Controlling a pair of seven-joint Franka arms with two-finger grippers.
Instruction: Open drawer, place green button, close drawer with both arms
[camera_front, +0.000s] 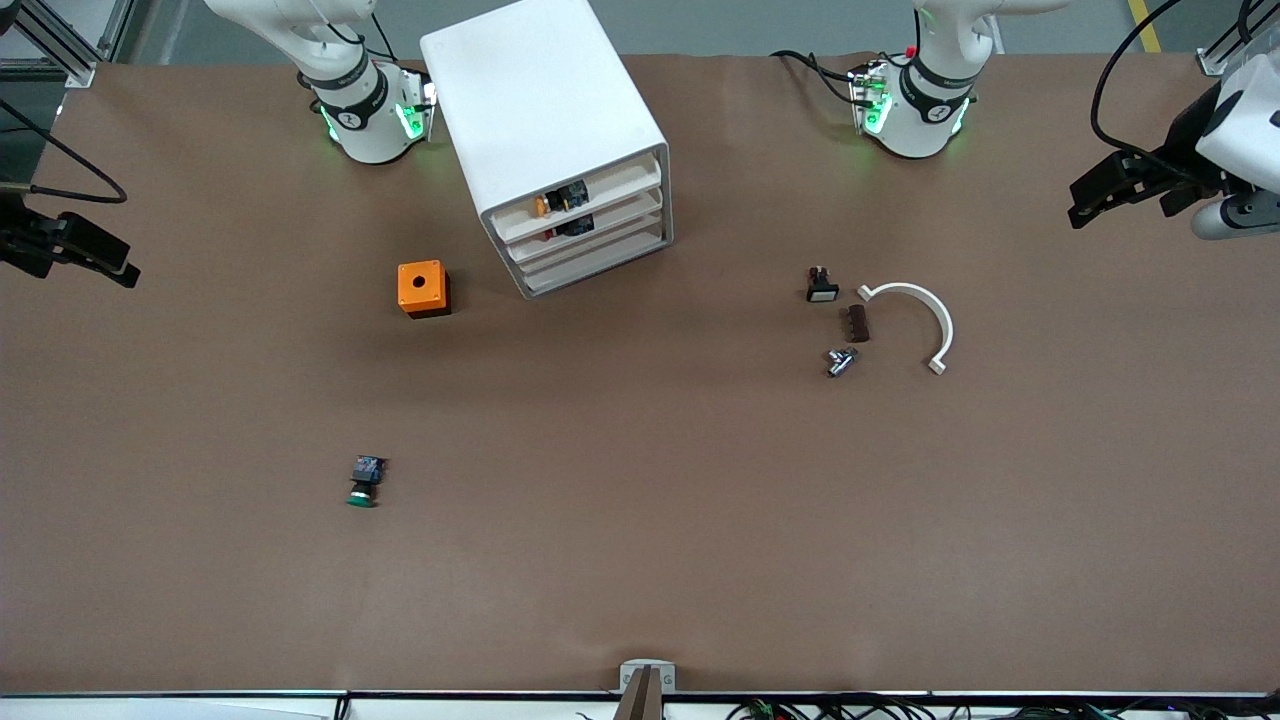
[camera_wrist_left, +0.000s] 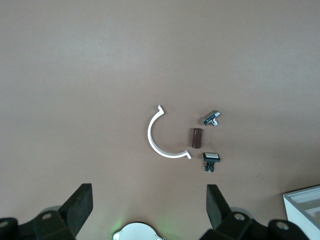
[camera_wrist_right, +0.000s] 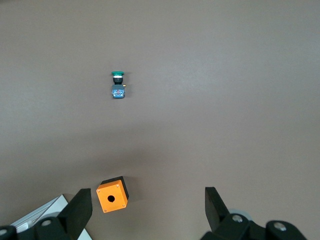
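Brown tabletop (camera_front: 640, 560) fills pretty much the whole front view, and the biggest thing on it is the white cabinet (camera_front: 545, 130) up around 12 o'clock, between the two arm bases, with four tray tiers on its face. The drawer (camera_front: 592, 244), third tier down, looks pushed in flush like the rest. The two upper tiers have small parts sitting in them. Both arms are waiting up high at the ends of the table: the left gripper (camera_front: 1110, 195) hangs over the table edge at about 2 o'clock with its fingers (camera_wrist_left: 80, 205) spread wide, gripping nothing, and the right gripper (camera_front: 75, 250) sits over the edge at about 9 o'clock, fingers (camera_wrist_right: 82, 210) likewise apart and empty. Then there's a white half-ring (camera_front: 915, 318) at about 3 o'clock, with a brown block (camera_front: 857, 323), a small black part with a white face (camera_front: 821, 285) and a little metal fitting (camera_front: 840, 361) just beside it. An orange box (camera_front: 423, 288) with a round hole is near the cabinet. The button (camera_front: 365, 482) lies on its side at about 8 o'clock, well apart from everything, green cap toward the front camera.
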